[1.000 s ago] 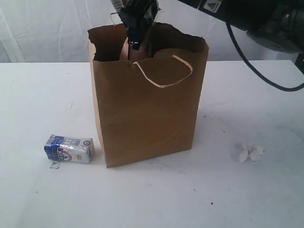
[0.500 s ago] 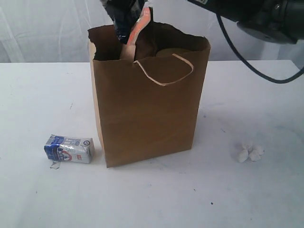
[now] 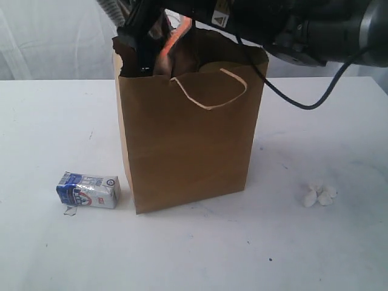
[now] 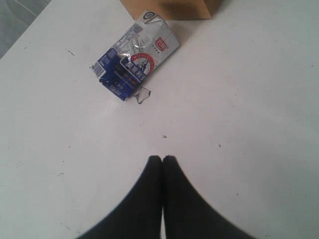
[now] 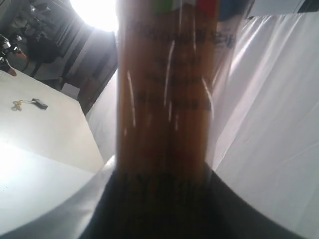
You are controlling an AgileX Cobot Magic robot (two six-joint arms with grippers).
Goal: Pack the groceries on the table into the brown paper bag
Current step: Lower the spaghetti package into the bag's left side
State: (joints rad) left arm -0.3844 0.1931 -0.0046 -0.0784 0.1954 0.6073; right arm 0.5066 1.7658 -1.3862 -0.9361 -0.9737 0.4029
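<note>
No word is clear enough to read. The small blue-white carton (image 4: 134, 62) has tiny print and a red round badge. The long pasta packet (image 5: 169, 99) has blurry dark letters. The black arm (image 3: 285, 24) has a sticker (image 3: 221, 10), too small to read.

White surface (image 3: 200, 260) spread wide, a few dark specks (image 3: 248, 243) dotted across it. The brown paper bag (image 3: 188, 151) stands upright mid-surface. Near its lower left corner the small blue-white carton (image 3: 88, 190) lies on its side, not touching the bag, a tiny scrap (image 3: 70, 210) just beside it. Well apart on the right, a lumpy white clump (image 3: 319, 194)
</note>
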